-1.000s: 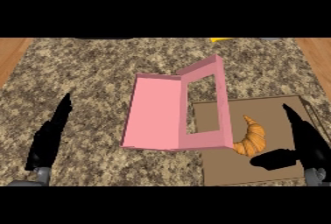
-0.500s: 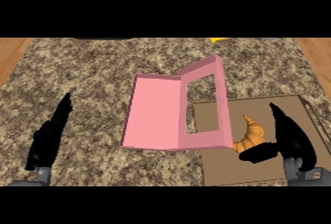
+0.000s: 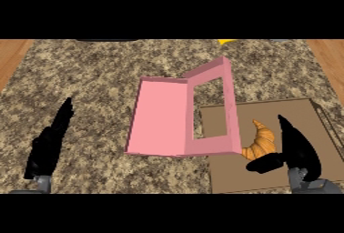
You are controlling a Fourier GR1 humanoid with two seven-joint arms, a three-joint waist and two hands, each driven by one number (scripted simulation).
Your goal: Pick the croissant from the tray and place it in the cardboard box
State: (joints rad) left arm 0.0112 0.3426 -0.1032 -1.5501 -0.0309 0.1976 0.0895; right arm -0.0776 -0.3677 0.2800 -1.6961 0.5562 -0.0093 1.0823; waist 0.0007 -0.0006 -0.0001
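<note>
A golden croissant (image 3: pixel 260 141) lies on the brown tray (image 3: pixel 232 175) at the right of the counter. My right hand (image 3: pixel 295 148) stands right beside it on its right side, fingers straight and pointing away, thumb (image 3: pixel 265 163) spread just under the croissant's near end. The hand is open and holds nothing. The pink box (image 3: pixel 161 118) sits open at the middle, its lid (image 3: pixel 222 98) with a window cut-out raised over the tray's left edge. My left hand (image 3: pixel 50 141) rests open at the lower left, fingers up.
The speckled stone counter (image 3: pixel 87 73) runs to wooden floor strips at both sides. A small yellow object (image 3: pixel 225 41) shows at the far edge. The box's raised lid stands between the croissant and the box's inside.
My right hand has moved left across the tray and now stands close against the croissant, with its thumb under the near end. The left hand, box and croissant have not moved.
</note>
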